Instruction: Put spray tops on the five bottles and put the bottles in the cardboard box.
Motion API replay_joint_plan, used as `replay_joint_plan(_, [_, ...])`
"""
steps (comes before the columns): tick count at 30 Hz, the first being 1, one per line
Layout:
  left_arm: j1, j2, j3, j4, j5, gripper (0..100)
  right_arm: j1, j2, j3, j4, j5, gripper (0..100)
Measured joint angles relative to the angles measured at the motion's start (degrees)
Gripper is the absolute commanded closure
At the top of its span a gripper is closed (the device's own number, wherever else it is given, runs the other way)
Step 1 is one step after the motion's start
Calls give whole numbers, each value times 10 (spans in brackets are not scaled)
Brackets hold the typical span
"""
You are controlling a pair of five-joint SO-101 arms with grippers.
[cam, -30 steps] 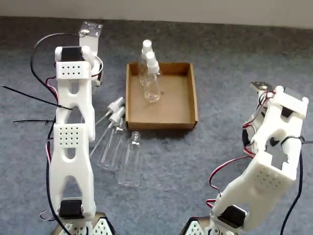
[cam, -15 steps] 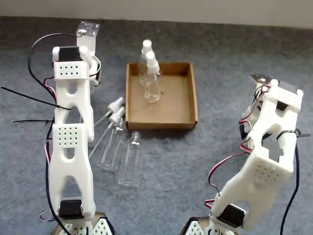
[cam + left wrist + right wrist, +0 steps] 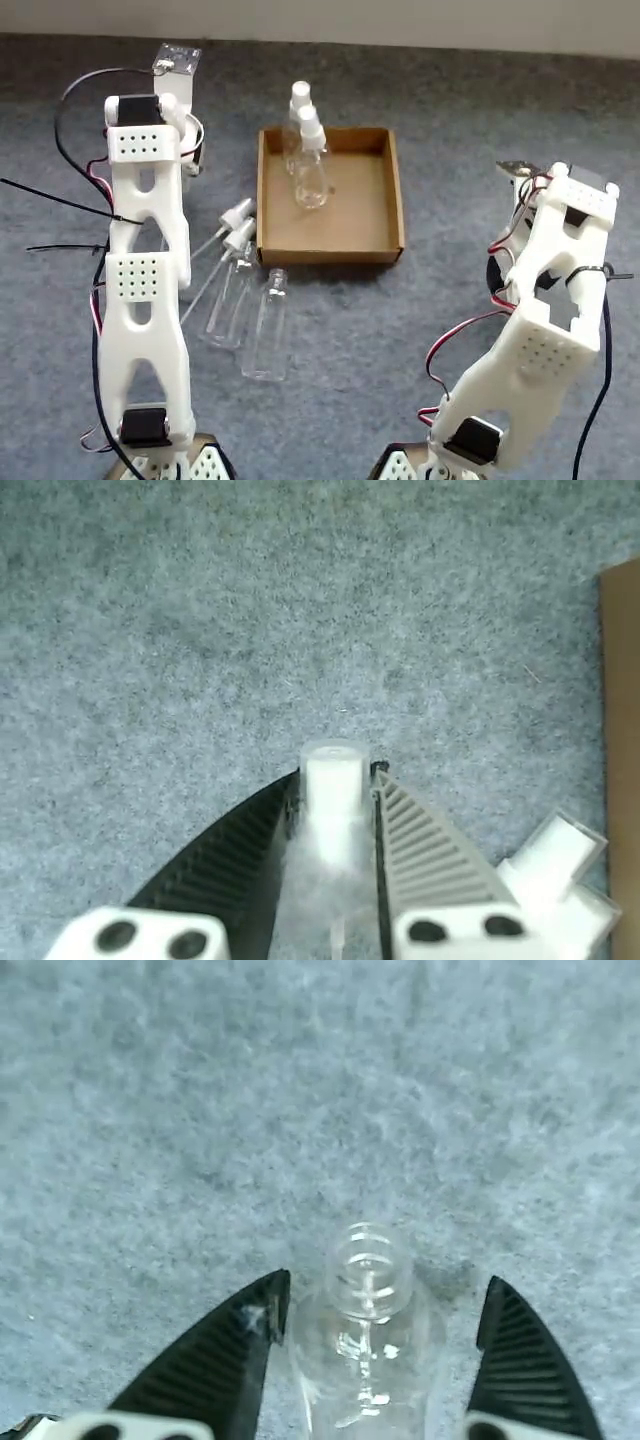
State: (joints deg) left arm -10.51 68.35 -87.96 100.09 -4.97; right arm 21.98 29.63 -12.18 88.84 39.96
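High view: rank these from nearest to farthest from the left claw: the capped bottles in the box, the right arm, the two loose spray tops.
From the left claw, gripping a spray top:
1. Loose spray tops, lying just left of the cardboard box.
2. Capped bottles, inside the box.
3. Right arm, beyond the box's other side.

My left arm [image 3: 148, 280] and right arm [image 3: 545, 340] are white printed shells with grids of small holes, black servos [image 3: 145, 425] at the joints, red, black and white cables [image 3: 80, 175] looping alongside, and ridged fingers [image 3: 215, 1355], black on the right arm.
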Motion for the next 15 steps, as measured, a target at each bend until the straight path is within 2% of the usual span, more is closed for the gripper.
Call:
replay_joint_plan(7, [0,0,0,0,0,958,17,0,0,-23,0,879])
replay_joint_plan(12, [0,0,0,0,0,958,17,0,0,-25,0,891])
replay_joint_plan(15, [0,0,0,0,0,957,17,0,0,-25,0,933])
